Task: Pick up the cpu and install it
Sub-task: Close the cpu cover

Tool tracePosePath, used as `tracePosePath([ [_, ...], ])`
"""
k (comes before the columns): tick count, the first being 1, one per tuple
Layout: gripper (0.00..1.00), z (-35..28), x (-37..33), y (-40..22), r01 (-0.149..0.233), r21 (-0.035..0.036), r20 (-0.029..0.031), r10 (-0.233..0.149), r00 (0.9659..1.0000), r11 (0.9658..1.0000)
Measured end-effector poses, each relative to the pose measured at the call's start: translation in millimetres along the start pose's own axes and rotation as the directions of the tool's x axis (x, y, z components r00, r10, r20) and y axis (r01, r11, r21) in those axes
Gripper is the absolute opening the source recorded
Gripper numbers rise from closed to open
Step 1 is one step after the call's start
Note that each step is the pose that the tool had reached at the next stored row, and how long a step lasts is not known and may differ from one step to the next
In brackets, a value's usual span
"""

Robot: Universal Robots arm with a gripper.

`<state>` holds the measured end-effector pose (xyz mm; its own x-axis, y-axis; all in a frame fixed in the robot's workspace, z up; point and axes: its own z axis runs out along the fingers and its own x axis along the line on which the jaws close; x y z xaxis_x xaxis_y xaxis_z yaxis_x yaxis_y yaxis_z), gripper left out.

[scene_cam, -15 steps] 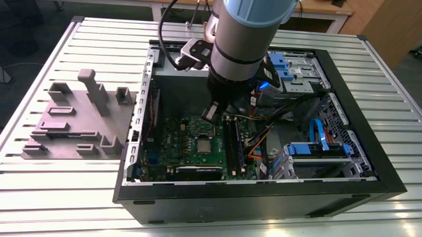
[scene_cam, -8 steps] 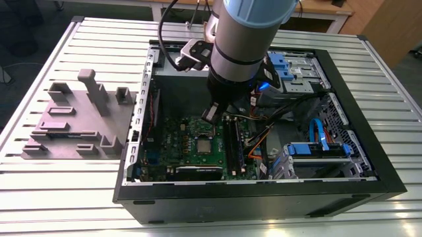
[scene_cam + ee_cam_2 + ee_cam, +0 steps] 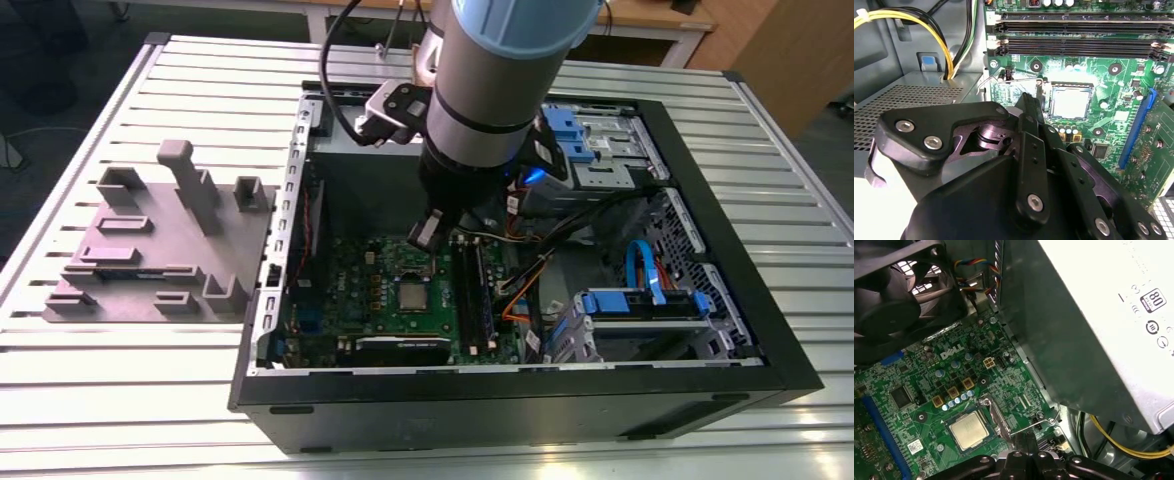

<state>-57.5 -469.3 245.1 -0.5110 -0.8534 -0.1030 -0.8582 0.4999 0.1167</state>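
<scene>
Your cpu [image 3: 970, 431] is a small flat square with a silvery-grey metal top and a thin pale rim, and it lies flat in the dark socket frame [image 3: 985, 407] on the green motherboard [image 3: 929, 390]. In the second wrist view it reads as a pale bright square [image 3: 1070, 102] inside that same frame. In the exterior view you see it as a small grey square [image 3: 414, 296] near the middle of the board, inside the open computer case [image 3: 534, 400].

The gripper [image 3: 430, 232] hangs just above the board, close beside the socket but not over the chip itself. Its dark finger [image 3: 1030, 112] points down next to the frame's edge, where a thin metal lever [image 3: 1031, 425] juts out. The fingers are closed; nothing shows between them.

Your room is tight. The grey power supply [image 3: 1094, 325] walls off one side of the socket, with yellow and black cables [image 3: 944, 40] running out beside it. The black fan [image 3: 894, 295] sits near another side. The long memory slots [image 3: 1079, 35] run close along the socket in the second wrist view, and a blue slot [image 3: 1136, 130] lies on its far side. Above the chip the space is open up to the arm [image 3: 501, 90].

On the exterior view's left, a grey fixture block [image 3: 160, 250] stands on the slatted table [image 3: 134, 380], right beside the case.
</scene>
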Motion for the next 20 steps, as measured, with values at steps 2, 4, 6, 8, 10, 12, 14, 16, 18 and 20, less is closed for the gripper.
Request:
tracePosePath([
  [2, 0.11, -0.2, 1.0, -0.6, 0.000, 0.0000, 0.0000, 0.000, 1.0000, 1.0000],
  [4, 0.11, -0.4, 2.2, -1.2, 0.000, 0.0000, -0.0002, 0.000, 1.0000, 1.0000],
  [6, 0.11, -0.6, 3.1, -1.8, 0.000, 0.0003, -0.0005, 0.000, 1.0000, 1.0000],
  [8, 0.11, -0.7, 4.2, -2.4, 0.000, 0.0006, -0.0011, 0.000, 1.0000, 1.0000],
  [10, 0.11, -0.9, 5.2, -3.0, 0.000, 0.0010, -0.0017, 0.000, 1.0000, 1.0000],
  [12, 0.11, -1.1, 6.2, -3.6, 0.000, 0.0014, -0.0023, 0.000, 1.0000, 1.0000],
  [14, 0.11, -1.2, 7.0, -4.1, 0.000, 0.0017, -0.0029, 0.000, 1.0000, 1.0000],
  [16, 0.11, -1.3, 7.8, -4.5, 0.000, 0.0021, -0.0036, 0.000, 1.0000, 1.0000],
  [18, 0.11, -1.4, 8.6, -5.0, 0.000, 0.0027, -0.0045, 0.000, 1.0000, 1.0000],
  [20, 0.11, -1.6, 9.3, -5.4, 0.000, 0.0033, -0.0056, 0.000, 1.0000, 1.0000],
])
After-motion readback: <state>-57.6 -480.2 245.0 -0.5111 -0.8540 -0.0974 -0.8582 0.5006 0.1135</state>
